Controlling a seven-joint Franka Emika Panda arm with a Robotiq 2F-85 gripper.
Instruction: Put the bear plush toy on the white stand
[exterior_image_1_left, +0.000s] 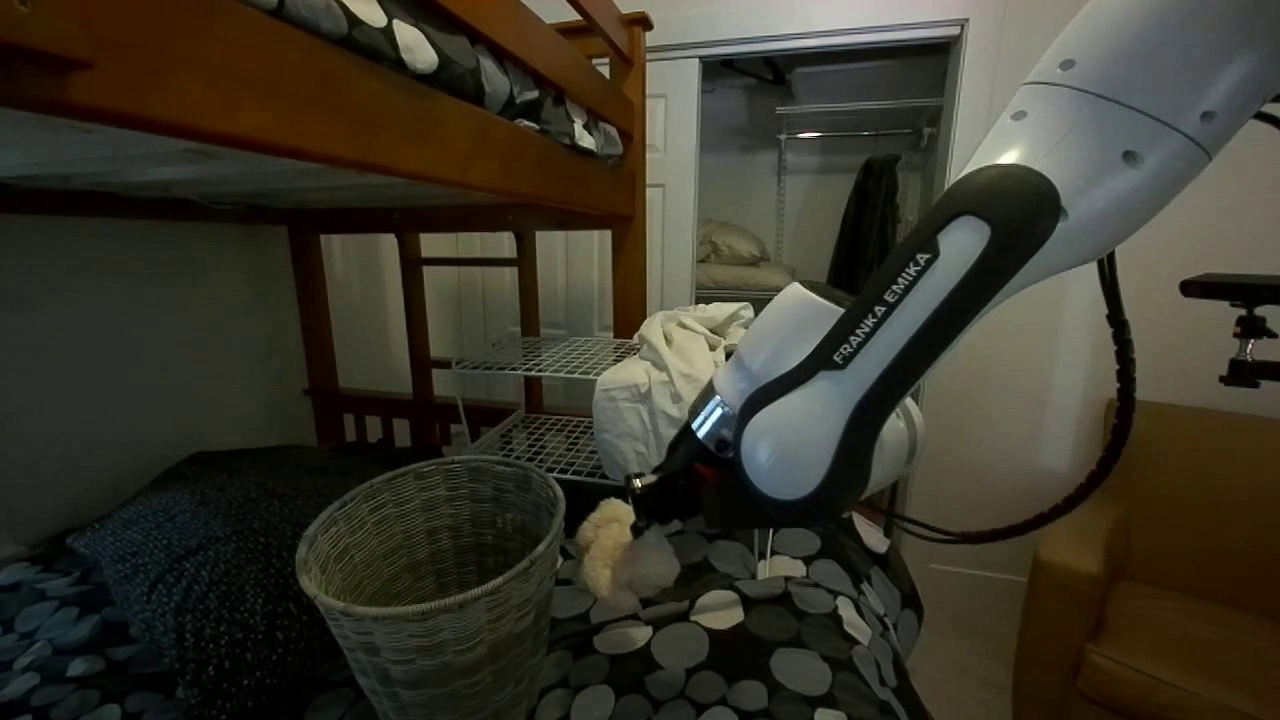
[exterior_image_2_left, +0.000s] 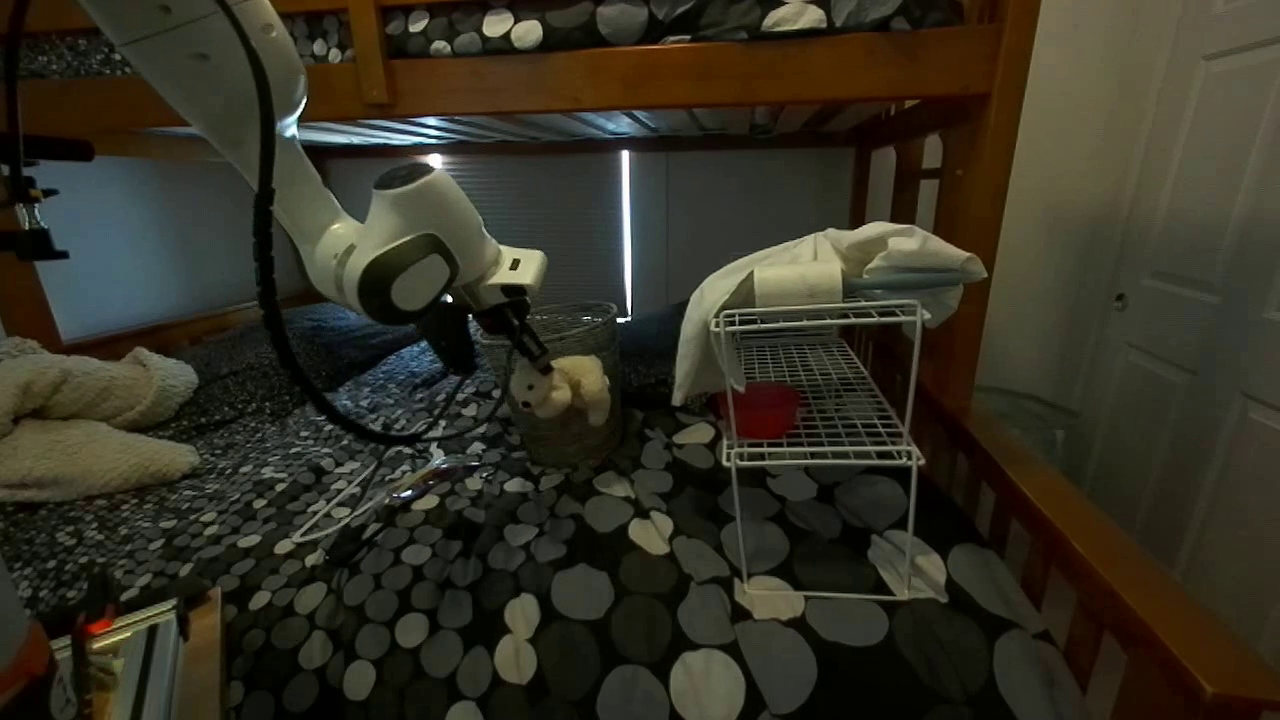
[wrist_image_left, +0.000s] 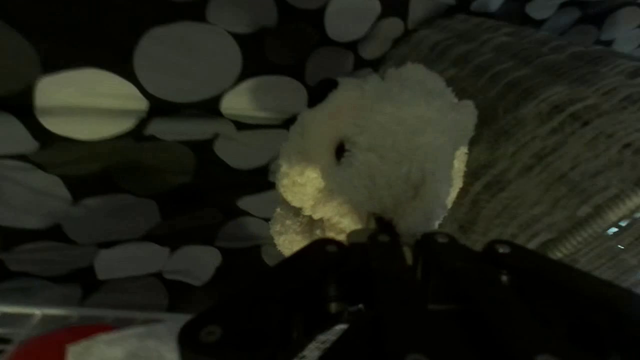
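The cream bear plush toy (exterior_image_2_left: 580, 385) hangs in front of the wicker basket in an exterior view; it also shows in an exterior view (exterior_image_1_left: 605, 550) beside the basket. In the wrist view the bear (wrist_image_left: 390, 140) fills the middle, its face and dark eye visible. My gripper (exterior_image_2_left: 540, 362) is shut on the bear and appears to hold it above the bed. The fingertips (wrist_image_left: 405, 242) press into its fur in the wrist view. The white stand (exterior_image_2_left: 822, 462) is a two-shelf wire rack on the bed, apart from the bear; it shows partly in an exterior view (exterior_image_1_left: 560, 357).
The wicker basket (exterior_image_1_left: 450, 650) stands close beside the bear. A white cloth (exterior_image_2_left: 720, 330) drapes over the stand's top shelf. A red bowl (exterior_image_2_left: 768, 410) sits on its lower shelf. The upper bunk's wooden rail (exterior_image_2_left: 700, 80) runs overhead. Cables (exterior_image_2_left: 350, 500) lie on the bed.
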